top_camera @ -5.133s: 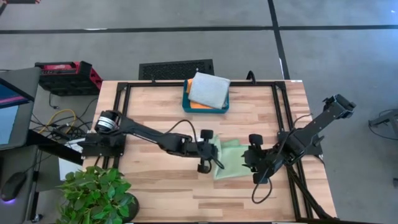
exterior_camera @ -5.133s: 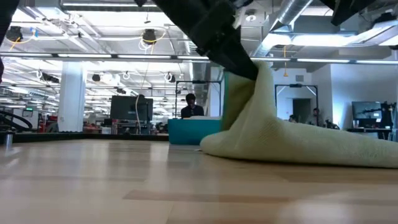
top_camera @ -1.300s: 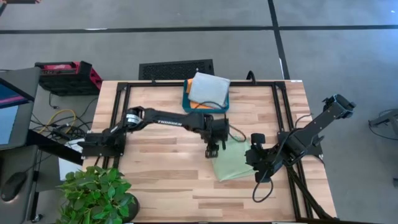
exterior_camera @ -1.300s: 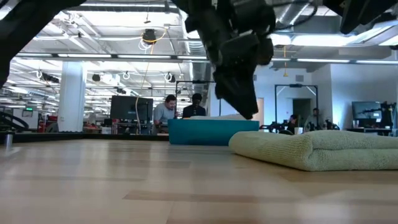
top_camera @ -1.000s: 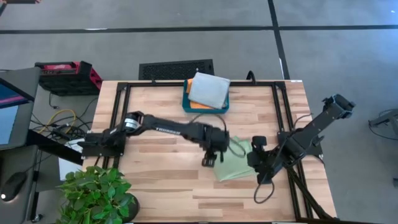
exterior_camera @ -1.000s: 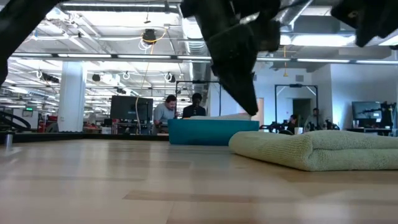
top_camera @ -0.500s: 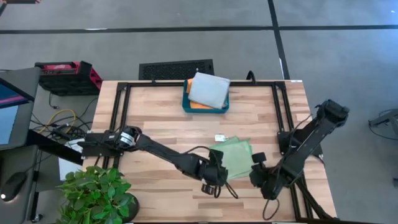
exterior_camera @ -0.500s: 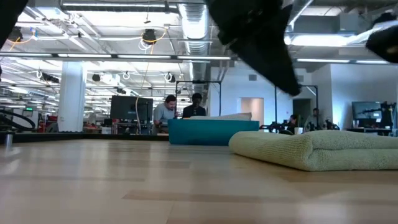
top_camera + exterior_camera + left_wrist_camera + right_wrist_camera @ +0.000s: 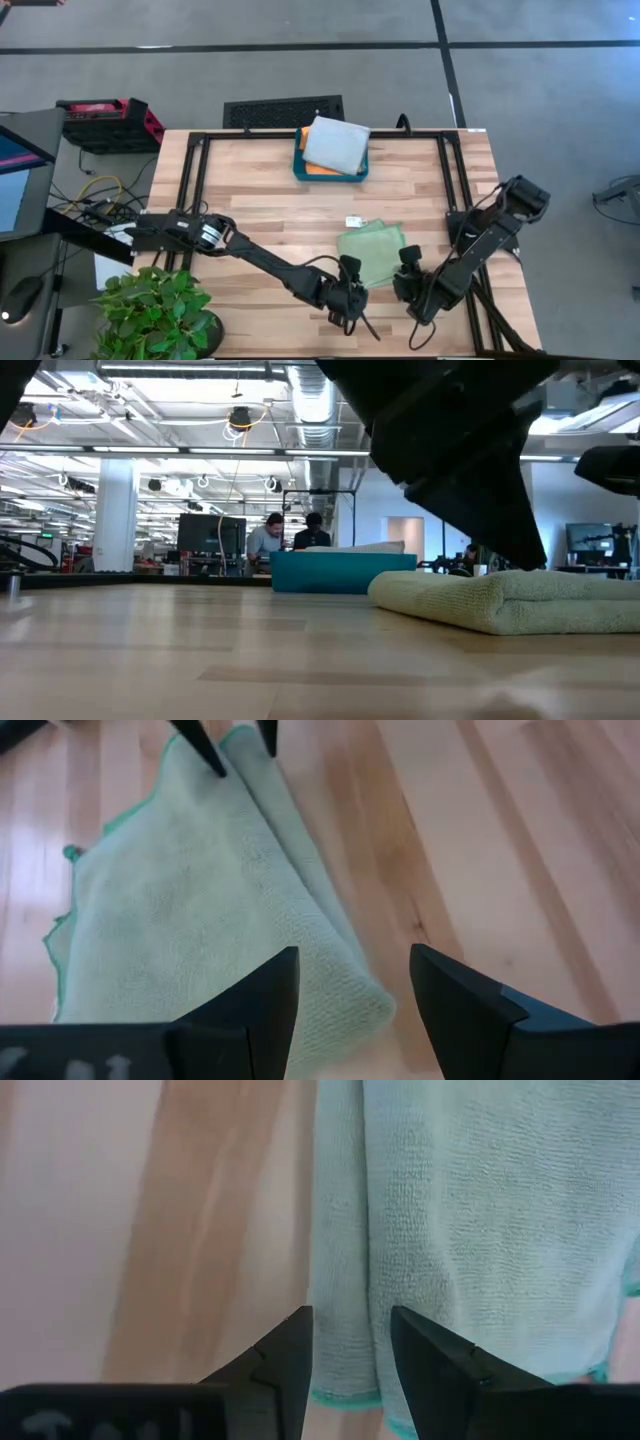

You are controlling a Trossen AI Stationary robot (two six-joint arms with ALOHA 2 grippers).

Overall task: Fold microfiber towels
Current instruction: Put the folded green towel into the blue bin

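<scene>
The light green towel (image 9: pixel 372 252) lies folded on the table's near right part; its rolled fold (image 9: pixel 440 598) faces left in the low view. My left gripper (image 9: pixel 350 297) is open at its near left corner (image 9: pixel 345 990), one finger on each side of that corner. My right gripper (image 9: pixel 410 285) is open at the near right edge, its fingers either side of the folded edge (image 9: pixel 340 1280). I see neither gripper touching the cloth. A pale grey towel (image 9: pixel 335 145) lies folded on an orange one (image 9: pixel 320 171) in the teal tray (image 9: pixel 298 165).
The teal tray stands at the table's far middle. A small white tag (image 9: pixel 353 221) lies just beyond the green towel. Black frame rails (image 9: pixel 190 190) run along the table's left, right and far sides. A potted plant (image 9: pixel 155 310) stands at the near left corner.
My left gripper has swung from the green towel's far left side toward the table's near edge and now stands at the towel's near left corner. My right gripper has gone a little toward the near edge. The towel, which my left gripper held up before, now lies folded flat.
</scene>
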